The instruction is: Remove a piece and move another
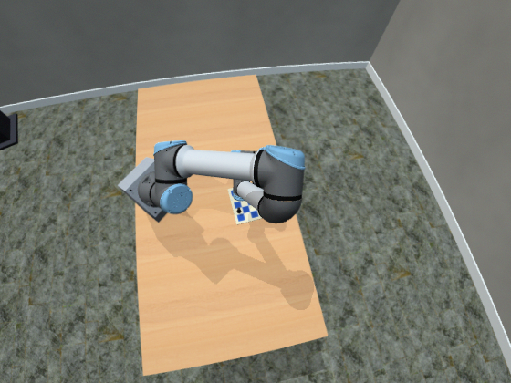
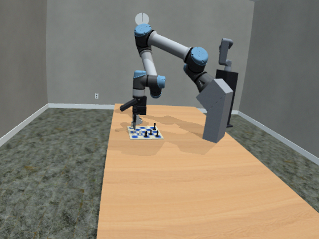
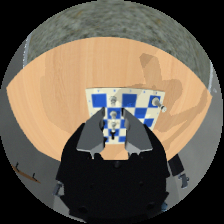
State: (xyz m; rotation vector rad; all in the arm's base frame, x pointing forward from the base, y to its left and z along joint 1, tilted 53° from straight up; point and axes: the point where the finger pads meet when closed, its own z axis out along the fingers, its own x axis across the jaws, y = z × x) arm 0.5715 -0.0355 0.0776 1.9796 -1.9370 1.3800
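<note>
The blue-and-white board [image 1: 241,218] [image 2: 140,138] [image 3: 99,101] lies on the table. My gripper [image 3: 113,108] is partly open and points down, low over the board's far left part in the exterior view. In the wrist view its fingertips lie left and right of a pale piece [image 3: 114,115], with no grip on it visible. Another pale piece [image 3: 113,100] stands beyond it, and a third pale piece [image 3: 113,125] nearer. A tall pale piece [image 3: 157,103] is at the upper right corner. Several black pieces stand upright, among them one [image 2: 154,126] at the back right. Square labels are unreadable.
The wooden table [image 1: 205,319] [image 2: 171,185] extends around the board. The grey arm mount [image 2: 217,114] stands to the board's right in the exterior view. The arm hides part of the board in the top view. Neighbouring pieces stand close to the fingers.
</note>
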